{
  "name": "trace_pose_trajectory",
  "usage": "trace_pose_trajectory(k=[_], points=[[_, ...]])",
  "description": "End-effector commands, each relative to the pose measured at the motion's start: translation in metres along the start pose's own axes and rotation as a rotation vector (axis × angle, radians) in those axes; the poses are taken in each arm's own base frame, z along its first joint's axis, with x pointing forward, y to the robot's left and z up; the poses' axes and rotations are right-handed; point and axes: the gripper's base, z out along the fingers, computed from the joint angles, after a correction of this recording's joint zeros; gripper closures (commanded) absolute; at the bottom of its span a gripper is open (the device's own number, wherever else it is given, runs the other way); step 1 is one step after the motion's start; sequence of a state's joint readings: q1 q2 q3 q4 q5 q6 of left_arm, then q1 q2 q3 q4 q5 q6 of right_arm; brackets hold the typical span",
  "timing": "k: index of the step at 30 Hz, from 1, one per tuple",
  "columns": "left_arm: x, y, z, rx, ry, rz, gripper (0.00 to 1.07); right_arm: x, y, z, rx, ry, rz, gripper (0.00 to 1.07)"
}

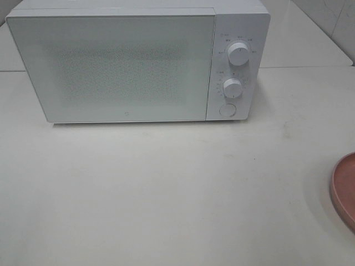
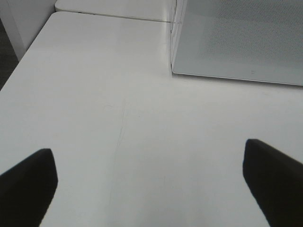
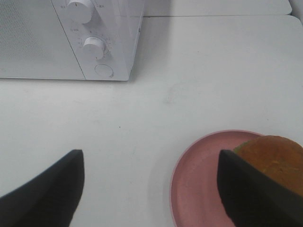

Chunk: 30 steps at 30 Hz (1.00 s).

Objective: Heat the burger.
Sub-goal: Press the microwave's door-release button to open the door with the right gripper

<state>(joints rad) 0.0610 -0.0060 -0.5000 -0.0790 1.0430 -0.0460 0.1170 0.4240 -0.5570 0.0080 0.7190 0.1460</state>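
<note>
On the left, the left gripper [image 2: 147,151] hangs over the bare white table [image 2: 118,94], spread wide on nothing. The white microwave [image 1: 127,66] stands at the back, door closed. Farther right, the right gripper [image 3: 150,153] is spread too, empty. The burger [image 3: 270,149] sits on the pink plate [image 3: 199,184], partly hidden by that gripper.

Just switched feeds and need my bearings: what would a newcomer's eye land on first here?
The big white microwave fills the back of the table, its door shut. Next comes the pink plate at the table's right edge, carrying the golden-brown burger, close to the open right tool.
</note>
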Motion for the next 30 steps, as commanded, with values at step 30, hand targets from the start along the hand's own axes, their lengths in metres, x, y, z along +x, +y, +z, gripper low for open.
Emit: trace_pose_trajectory(k=[30], points=[[0.001, 0.0, -0.003, 0.003, -0.031, 0.006, 0.06, -0.041, 0.004, 0.125, 0.01, 0.008, 0.01, 0.32]])
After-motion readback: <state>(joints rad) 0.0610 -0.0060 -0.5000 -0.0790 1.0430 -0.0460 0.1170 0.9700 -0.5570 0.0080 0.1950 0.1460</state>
